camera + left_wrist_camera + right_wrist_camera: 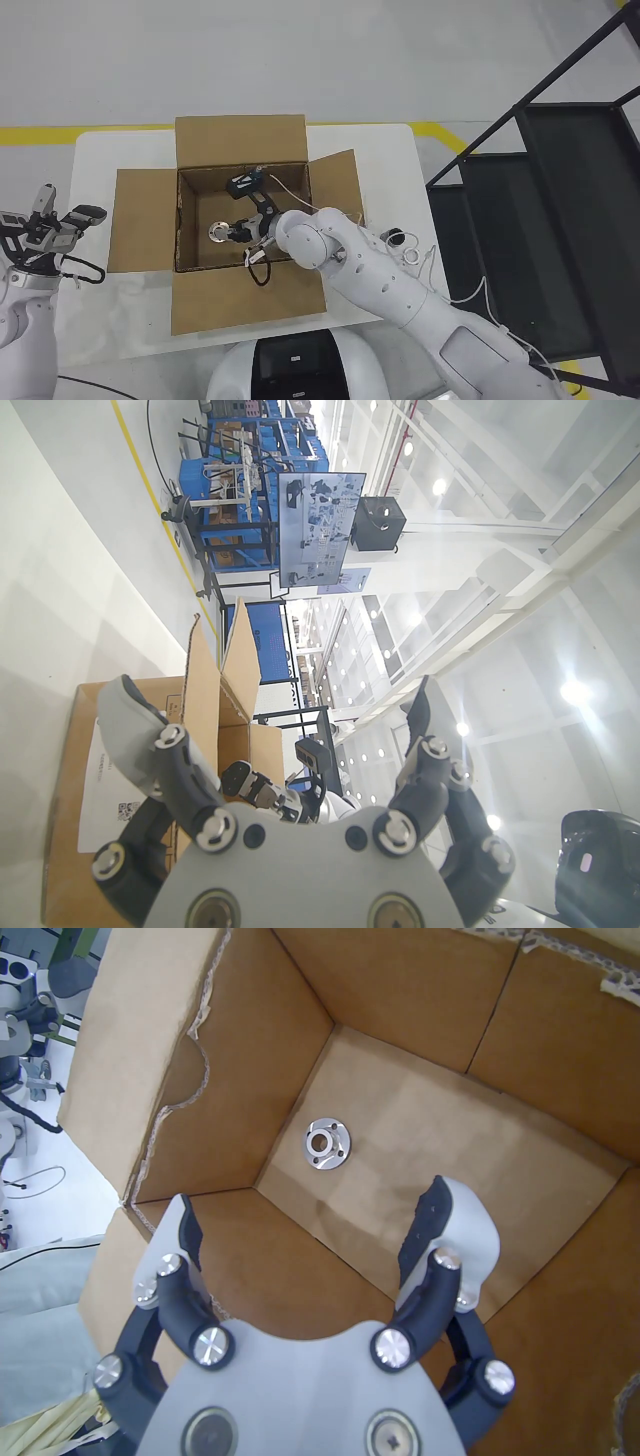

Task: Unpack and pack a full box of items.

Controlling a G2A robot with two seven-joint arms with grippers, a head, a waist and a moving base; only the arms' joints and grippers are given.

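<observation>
**White table, open carton, one flange at the bottom**

Grey floor with a yellow line (40, 135) surrounds the white table (390, 160), and dark metal steps (540, 200) stand off to one side. A cardboard box (240, 140) sits in the middle of the table with all four flaps folded outward.

From the top view, the right arm leans over the right flap and the right gripper (243, 234) is down inside the box. Beside it lies a small round metal flange (217, 234). The left gripper (67, 205) is well apart from the box, past the table's edge.

The right wrist view looks into the box (400, 993) and shows more detail. The flange (327, 1144) lies flat on the cardboard floor, close to a corner and just beside one wall. It has a central bore and small holes around its rim. The right gripper (311, 1192) hangs above the box floor with its jaws spread wide. It holds nothing and is clear of the flange.

The left wrist view looks sideways and up. It takes in the outside of the box (62, 800), which carries a white label, with raised flaps, a hanging screen (320, 525), blue shelving (240, 460) and the ceiling lights. The left gripper (269, 682) is also spread wide, with only air between its fingers.
</observation>
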